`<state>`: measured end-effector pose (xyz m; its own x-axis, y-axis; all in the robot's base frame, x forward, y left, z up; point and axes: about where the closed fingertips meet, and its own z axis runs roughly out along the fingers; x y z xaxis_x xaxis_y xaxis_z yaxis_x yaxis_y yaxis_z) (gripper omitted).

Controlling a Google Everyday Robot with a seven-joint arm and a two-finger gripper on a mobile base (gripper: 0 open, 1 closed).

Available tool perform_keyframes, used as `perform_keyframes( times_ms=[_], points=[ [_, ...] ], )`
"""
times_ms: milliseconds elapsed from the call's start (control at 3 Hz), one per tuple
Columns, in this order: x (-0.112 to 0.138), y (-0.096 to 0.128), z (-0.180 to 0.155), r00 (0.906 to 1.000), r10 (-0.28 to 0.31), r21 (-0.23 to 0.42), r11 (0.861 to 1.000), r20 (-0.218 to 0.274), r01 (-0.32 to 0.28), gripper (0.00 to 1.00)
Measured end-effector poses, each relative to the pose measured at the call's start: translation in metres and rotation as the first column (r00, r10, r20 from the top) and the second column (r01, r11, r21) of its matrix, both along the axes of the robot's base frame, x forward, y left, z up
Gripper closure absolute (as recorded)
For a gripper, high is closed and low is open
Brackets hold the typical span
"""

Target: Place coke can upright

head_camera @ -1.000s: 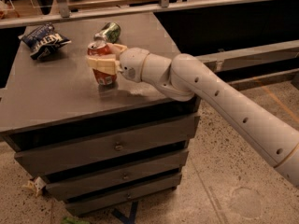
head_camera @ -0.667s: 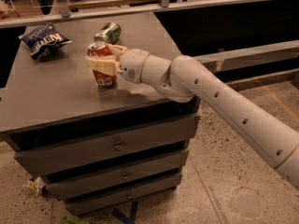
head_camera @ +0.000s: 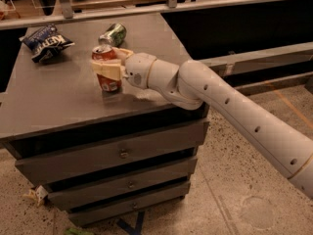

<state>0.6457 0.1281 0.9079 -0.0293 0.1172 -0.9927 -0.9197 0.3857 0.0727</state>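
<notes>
The coke can [head_camera: 108, 81] is red-orange with a silver top and stands upright on the dark grey cabinet top [head_camera: 54, 104], near its middle. My gripper [head_camera: 111, 63] reaches in from the right on a long white arm and is opening around the can. One cream finger [head_camera: 106, 70] crosses the can's front and the other shows behind its top. The can's base appears to rest on the surface.
A green and silver can [head_camera: 113, 34] lies on its side just behind the coke can. A blue chip bag [head_camera: 45, 42] lies at the back left corner. The cabinet has three drawers [head_camera: 120, 153] below. A railing runs behind it.
</notes>
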Motion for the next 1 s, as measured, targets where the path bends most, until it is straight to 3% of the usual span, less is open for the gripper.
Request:
perform_keyframes(
  times_ms=[667, 1000],
  points=[
    [-0.0035, -0.0039, -0.0029, 0.9999, -0.007, -0.005, 1.0, -0.009, 0.007, 0.13],
    [-0.0065, -0.0092, -0.0035, 1.0, -0.008, -0.023, 1.0, -0.003, 0.008, 0.0]
  ],
)
